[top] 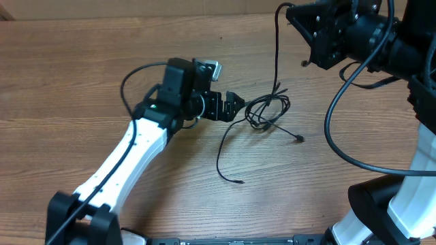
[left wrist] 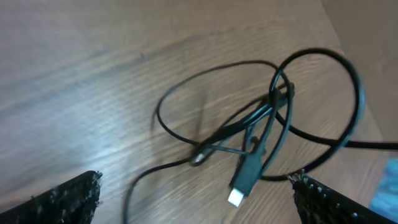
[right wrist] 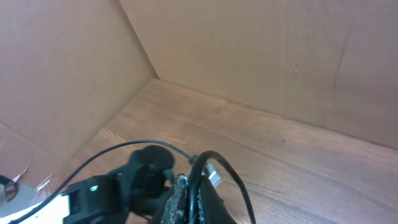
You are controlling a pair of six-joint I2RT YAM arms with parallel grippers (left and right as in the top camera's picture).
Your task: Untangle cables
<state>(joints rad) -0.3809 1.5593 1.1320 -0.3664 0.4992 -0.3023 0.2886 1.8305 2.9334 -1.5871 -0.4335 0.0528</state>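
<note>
Cables (top: 262,113) hang as a loose black tangle above the wooden table (top: 82,82), about mid-table, slightly right of centre; brown cardboard walls (right wrist: 261,56) close off the far side. Left arm (top: 129,150), white with a black wrist, reaches in from the near left corner toward the tangle; right arm (top: 371,34) stands at the right edge, black wrist raised over the far right of the table. Left gripper (top: 237,105) is low, just left of the tangle, jaws spread wide; its pads (left wrist: 62,200) frame the knot in the wrist view and grip nothing; whether the right-hand pad touches a loop, cannot tell. Right gripper (right wrist: 186,198) has its fingers pressed together, clamped on one strand (top: 276,47) of the cables; it climbs from the tangle toward the far edge and arcs over to the raised gripper. In the knot, overlapping loops cross around a black plug (left wrist: 244,180) with a pale tip; two free tails run out toward the near side; the longer tail (top: 219,155) curves near-left and ends apart from everything; the shorter one ends in a small plug (top: 300,139) just near-right of the tangle.
</note>
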